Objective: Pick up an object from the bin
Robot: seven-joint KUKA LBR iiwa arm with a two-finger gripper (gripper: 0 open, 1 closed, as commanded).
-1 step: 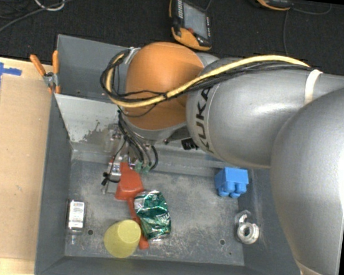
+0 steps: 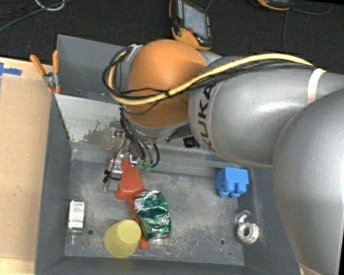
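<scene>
My gripper (image 2: 117, 170) hangs below the orange wrist cover, low over the bin's floor left of centre. A red-orange plastic piece (image 2: 130, 185) with a broad flat top lies right against its right side; whether it is gripped I cannot tell. Its narrow end runs down under a crumpled green foil packet (image 2: 153, 214). In front of them, a yellow cup (image 2: 122, 238) lies near the front wall.
A small silver-white block (image 2: 75, 215) lies near the front left corner. At the right sit a blue toy brick (image 2: 232, 181) and a metal ring fitting (image 2: 246, 229). The arm covers the bin's back right.
</scene>
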